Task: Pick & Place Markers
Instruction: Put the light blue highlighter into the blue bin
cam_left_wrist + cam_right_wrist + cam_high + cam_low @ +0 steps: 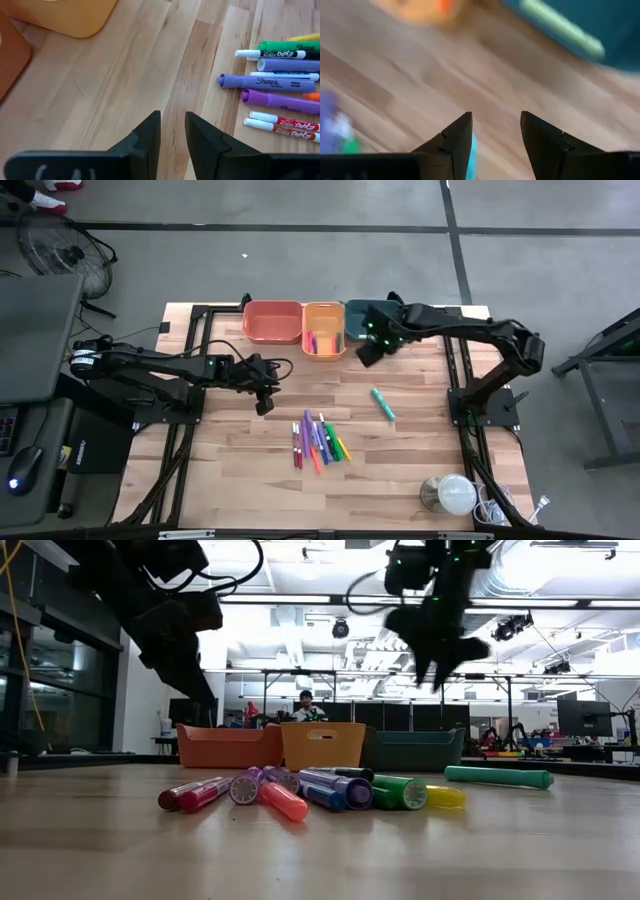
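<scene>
Scattered capped felt markers point(300, 792) lie in a heap mid-table, one teal marker point(383, 403) apart. Your right gripper point(371, 350) hovers empty, fingers parted, beside the teal plastic bin point(362, 312); left gripper point(264, 399) nearly closed. Grabbing the crowded pile risks scattering neighbours.

From above we see the table point(400, 470) evenly lit, shadows soft and short. In the low view ceiling lights glare white across the upper frame, leaving both arms as dark silhouettes, and the near tabletop is out of focus. Our left wrist view is sharp; the right wrist view is smeared with blur throughout
</scene>
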{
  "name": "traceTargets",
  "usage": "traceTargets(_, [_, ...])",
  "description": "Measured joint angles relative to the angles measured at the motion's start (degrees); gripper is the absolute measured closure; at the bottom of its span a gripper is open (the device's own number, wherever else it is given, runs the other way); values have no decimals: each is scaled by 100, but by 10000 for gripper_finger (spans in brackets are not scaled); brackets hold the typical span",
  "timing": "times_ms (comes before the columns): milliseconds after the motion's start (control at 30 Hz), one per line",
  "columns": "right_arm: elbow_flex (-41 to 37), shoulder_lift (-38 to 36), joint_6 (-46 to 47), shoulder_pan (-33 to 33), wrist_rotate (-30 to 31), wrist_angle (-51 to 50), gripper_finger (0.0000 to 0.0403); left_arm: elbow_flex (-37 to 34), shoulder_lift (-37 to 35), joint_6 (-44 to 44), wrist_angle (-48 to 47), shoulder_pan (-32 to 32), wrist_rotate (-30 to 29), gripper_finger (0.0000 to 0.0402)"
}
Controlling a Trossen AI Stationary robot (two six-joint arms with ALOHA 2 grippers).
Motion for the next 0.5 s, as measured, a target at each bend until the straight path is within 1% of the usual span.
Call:
traceTargets(133, [0,32,-331,327,258,-638,246,0,-1,-1,48,0,-2,314])
traceTargets(300, [-2,90,-487,657,407,-954,243,0,0,-2,46,0,-2,314])
traceTargets(367, [-2,90,-497,750,401,-1025,235,0,-2,-4,44,0,2,314])
traceTargets(500, [-2,90,-356,878,396,-1064,204,0,0,-24,41,0,4,314])
